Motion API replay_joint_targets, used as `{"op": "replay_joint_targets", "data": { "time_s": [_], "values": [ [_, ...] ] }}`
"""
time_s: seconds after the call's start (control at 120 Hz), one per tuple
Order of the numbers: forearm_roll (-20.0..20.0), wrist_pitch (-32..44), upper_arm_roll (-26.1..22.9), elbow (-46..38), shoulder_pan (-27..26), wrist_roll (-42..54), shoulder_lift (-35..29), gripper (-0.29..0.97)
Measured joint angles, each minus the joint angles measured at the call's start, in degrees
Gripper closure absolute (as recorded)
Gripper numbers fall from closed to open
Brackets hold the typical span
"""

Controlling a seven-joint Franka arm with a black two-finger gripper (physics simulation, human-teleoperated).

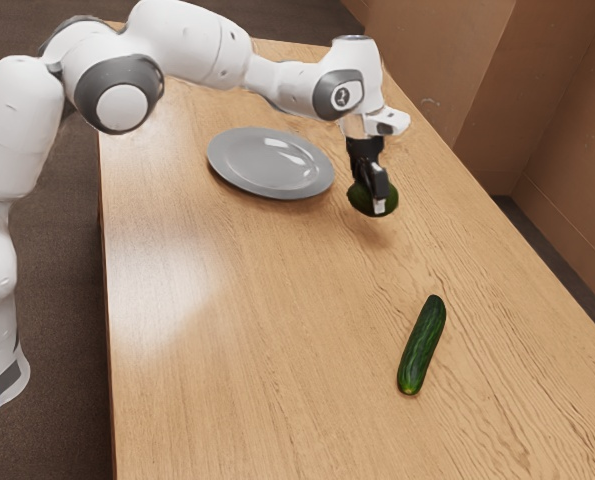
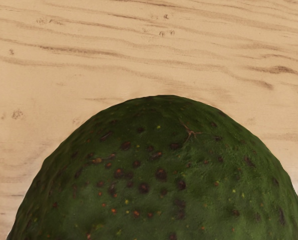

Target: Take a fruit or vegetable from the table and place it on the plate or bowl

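Observation:
A dark green avocado [image 1: 361,198] is held above the wooden table just to the exterior view's right of a grey plate [image 1: 270,162]. My gripper [image 1: 375,196] reaches straight down onto it, black fingers on either side of the fruit, shut on it. In the wrist view the avocado [image 2: 159,180] bulks large right under my hand, speckled with dark spots, with bare wood around it. A long cucumber [image 1: 422,343] rests nearer the table's front, well apart from my hand.
The wooden table [image 1: 227,330] stretches wide toward the front and the exterior view's left. Brown walls [image 1: 497,70] stand behind the table's far right edge. My white arm [image 1: 177,50] spans over the table's back left.

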Motion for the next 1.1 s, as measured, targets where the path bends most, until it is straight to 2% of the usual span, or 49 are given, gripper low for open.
{"op": "replay_joint_targets", "data": {
  "time_s": [0.058,0.175,0.225,0.292,0.367,0.433,0.45,0.65,0.925,0.992,1.1],
  "values": [
    [0.13,0.27,2.52,-8.26,-0.95,-0.82,-9.58,0.42],
    [0.64,0.64,8.30,-25.33,-1.68,-2.80,-27.12,0.44],
    [0.90,0.73,10.21,-29.33,-0.43,-3.63,-31.47,0.45],
    [1.12,0.74,11.08,-31.79,4.80,-4.62,-34.00,0.43],
    [1.23,0.70,11.36,-33.65,9.75,-5.57,-34.99,0.43],
    [1.34,0.66,11.42,-34.45,11.84,-6.33,-35.10,0.43],
    [1.35,0.65,11.43,-34.55,12.03,-6.50,-35.06,0.40],
    [1.17,0.59,11.47,-34.55,13.14,-8.02,-33.26,0.38],
    [0.83,0.73,11.47,-28.13,13.32,-8.98,-25.61,0.37],
    [-0.20,0.67,11.41,-27.66,13.18,-8.92,-25.16,0.21],
    [-1.89,0.47,11.45,-27.47,12.73,-8.51,-25.68,0.09]
  ]
}}
